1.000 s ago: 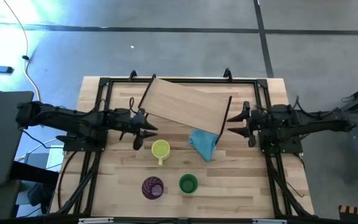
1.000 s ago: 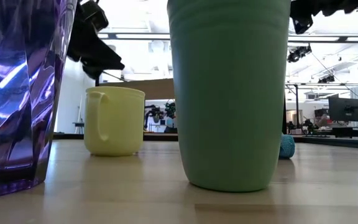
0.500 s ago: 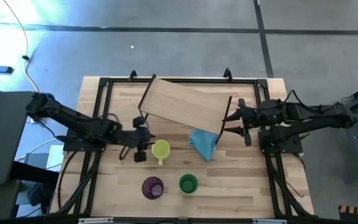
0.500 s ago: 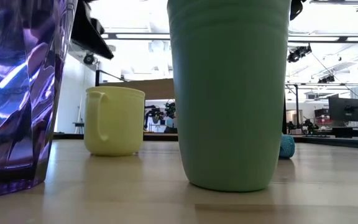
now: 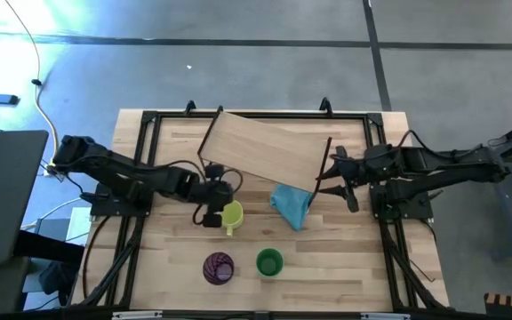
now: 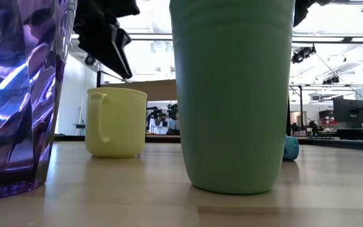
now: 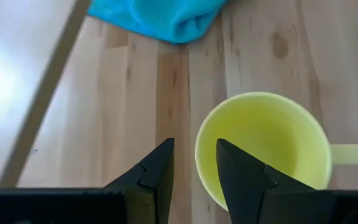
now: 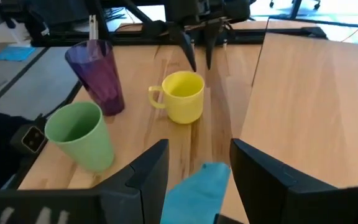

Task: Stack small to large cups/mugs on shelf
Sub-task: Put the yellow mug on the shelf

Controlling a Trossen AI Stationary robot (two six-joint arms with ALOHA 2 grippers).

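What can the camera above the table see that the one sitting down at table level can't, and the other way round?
Only the high view shows the tilted wooden shelf whole, the blue cloth spread beside it, both arms full length, and the right gripper at the shelf's edge.

Only the low view shows the room beyond the table, its ceiling lights and screens, and the cups' heights side by side.

Both show the yellow mug, green cup and purple tumbler, with the left gripper right over the mug, its jaws part open above the rim.
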